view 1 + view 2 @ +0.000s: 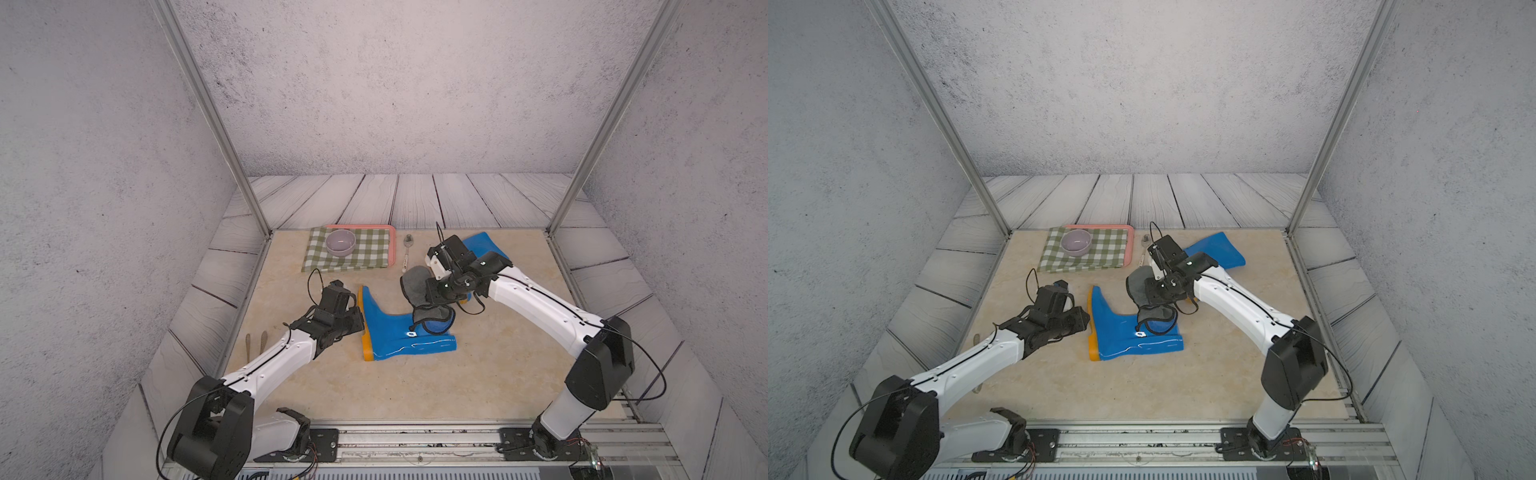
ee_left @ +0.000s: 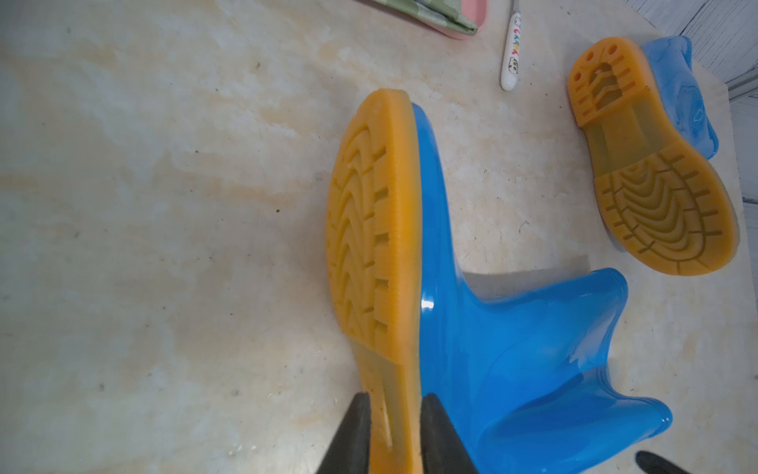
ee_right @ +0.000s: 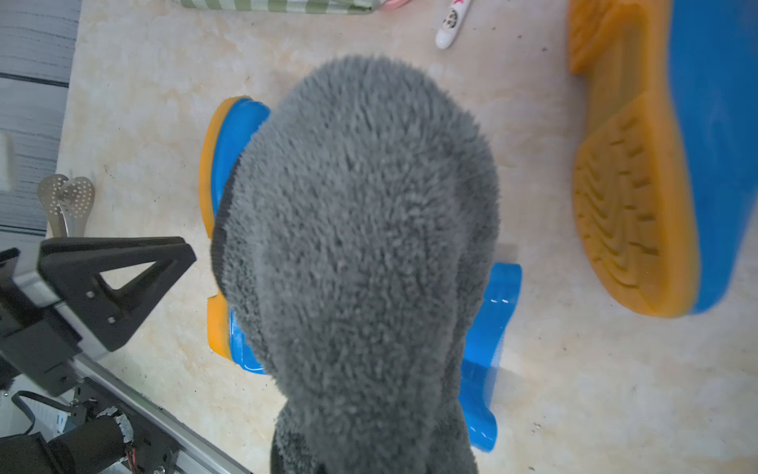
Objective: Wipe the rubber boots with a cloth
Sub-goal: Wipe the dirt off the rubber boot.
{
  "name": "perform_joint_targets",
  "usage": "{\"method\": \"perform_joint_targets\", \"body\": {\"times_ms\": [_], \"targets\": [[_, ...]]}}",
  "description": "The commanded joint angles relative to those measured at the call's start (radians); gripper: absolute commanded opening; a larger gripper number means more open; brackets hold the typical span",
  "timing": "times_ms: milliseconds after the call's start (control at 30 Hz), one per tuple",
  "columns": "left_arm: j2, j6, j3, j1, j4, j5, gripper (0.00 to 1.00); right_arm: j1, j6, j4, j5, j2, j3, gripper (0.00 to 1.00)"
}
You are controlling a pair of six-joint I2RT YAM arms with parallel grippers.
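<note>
Two to wipe: glossy bright-blue rubber boots with yellow-orange treaded soles, both on their sides on the beige marbled surface. Nearer boot taken as landmark; second boot well apart, beyond its shaft end. At the nearer boot's sole, left gripper: fingers closing either side of the yellow rim, to hold the boot. Above its ankle, right gripper: fingers hidden under the dark grey fluffy cloth with blue reverse and black edging, judged clenched on it, given the hang of the cloth from there, lower fold seemingly resting on the blue shaft. Step in hand, by judgement: boot being braced, first wiping stroke about to start. Next move: press the cloth flat onto the upper and drag along shaft and foot, keeping the sole grip firm against sliding on the smooth surface; afterwards, turn over for the hidden side, then repeat on the second boot.
</note>
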Motion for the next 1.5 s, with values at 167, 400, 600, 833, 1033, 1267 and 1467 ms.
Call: {"method": "perform_joint_targets", "body": {"times_ms": [167, 400, 600, 833, 1033, 1267, 1467], "targets": [[0.094, 0.035, 0.000, 0.034, 0.097, 0.053, 0.22, 0.093, -0.012, 0.006, -0.035, 0.223, 0.192, 0.00], [0.157, 0.041, -0.003, 0.055, 0.150, 0.098, 0.21, 0.157, -0.024, -0.027, -0.053, 0.383, 0.340, 0.00], [0.161, 0.046, -0.013, 0.065, 0.158, 0.101, 0.19, 0.169, -0.017, -0.017, -0.068, 0.446, 0.329, 0.00], [0.111, 0.040, -0.043, 0.074, 0.153, 0.097, 0.18, 0.165, -0.011, -0.022, -0.087, 0.504, 0.309, 0.00], [0.061, 0.033, -0.053, 0.074, 0.146, 0.130, 0.20, 0.144, -0.009, -0.053, -0.065, 0.533, 0.296, 0.00], [0.083, 0.028, -0.055, 0.074, 0.153, 0.146, 0.20, 0.074, 0.006, -0.013, -0.048, 0.466, 0.125, 0.00], [0.109, 0.030, -0.050, 0.074, 0.155, 0.153, 0.20, 0.009, -0.004, -0.004, -0.018, 0.366, -0.011, 0.00]]}}
